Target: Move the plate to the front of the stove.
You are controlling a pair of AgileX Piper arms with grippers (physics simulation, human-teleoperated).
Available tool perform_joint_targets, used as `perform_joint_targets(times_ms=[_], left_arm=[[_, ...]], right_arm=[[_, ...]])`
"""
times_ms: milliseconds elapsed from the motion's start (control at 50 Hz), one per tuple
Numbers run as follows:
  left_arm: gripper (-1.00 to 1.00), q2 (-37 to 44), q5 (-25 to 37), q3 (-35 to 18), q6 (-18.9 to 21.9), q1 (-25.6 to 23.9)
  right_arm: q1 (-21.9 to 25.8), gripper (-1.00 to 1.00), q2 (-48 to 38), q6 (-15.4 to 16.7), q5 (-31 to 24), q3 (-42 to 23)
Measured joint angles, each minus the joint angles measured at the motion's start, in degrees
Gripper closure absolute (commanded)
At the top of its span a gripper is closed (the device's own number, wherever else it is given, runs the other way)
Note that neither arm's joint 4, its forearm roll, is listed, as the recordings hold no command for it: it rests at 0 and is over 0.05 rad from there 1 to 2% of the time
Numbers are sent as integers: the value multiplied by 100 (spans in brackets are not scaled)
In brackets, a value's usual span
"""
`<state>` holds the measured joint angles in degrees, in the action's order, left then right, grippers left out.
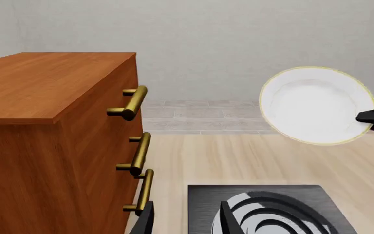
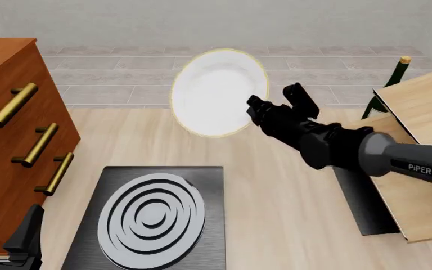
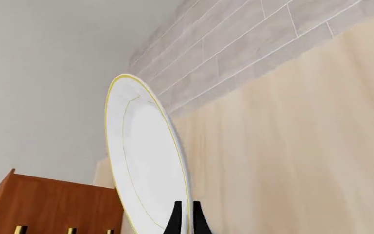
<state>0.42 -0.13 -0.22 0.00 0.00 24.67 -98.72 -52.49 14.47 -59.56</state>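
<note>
The white plate (image 2: 217, 93) with its thin gold rim hangs in the air, tilted almost upright, above the table beyond the far edge of the stove (image 2: 152, 216). My right gripper (image 2: 257, 109) is shut on the plate's right rim. The right wrist view shows the plate (image 3: 141, 156) nearly edge-on, its rim pinched by the right gripper (image 3: 185, 220). The black stove (image 1: 271, 209) with its grey ringed burner lies flat near the table's front. My left gripper (image 2: 4, 226) sits open and empty at the stove's near left corner; its fingers (image 1: 226, 219) frame the stove's edge. The plate (image 1: 317, 105) floats beyond.
A tall wooden drawer cabinet (image 2: 6, 129) with brass handles (image 2: 40, 145) stands left of the stove. On the right, a light wooden board (image 2: 426, 146) lies over a thin dark mat (image 2: 362, 202). A green bottle (image 2: 396, 73) stands behind it.
</note>
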Motion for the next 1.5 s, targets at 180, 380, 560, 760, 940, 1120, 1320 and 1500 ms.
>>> perform_joint_targets(times_ms=[180,380,560,760,940,1120,1320,1500], left_arm=[[-100,0,0,0,0,0],[-100,0,0,0,0,0],[-100,0,0,0,0,0],[-100,0,0,0,0,0],[-100,0,0,0,0,0],[-100,0,0,0,0,0],[-100,0,0,0,0,0],[-100,0,0,0,0,0]], right_arm=[[72,100,-649,95,-168,-751],[182,100,-1317,226,-440,-1604],[297,100,-1863,308,-644,-2234],[408,100,-2447,305,-747,-2810],[499,100,-2922,282,-835,-3278],[535,100,-3311,269,-962,-3730],[530,100,-3716,262,-1091,-4189],[528,100,-4070,275,-1200,-4535]])
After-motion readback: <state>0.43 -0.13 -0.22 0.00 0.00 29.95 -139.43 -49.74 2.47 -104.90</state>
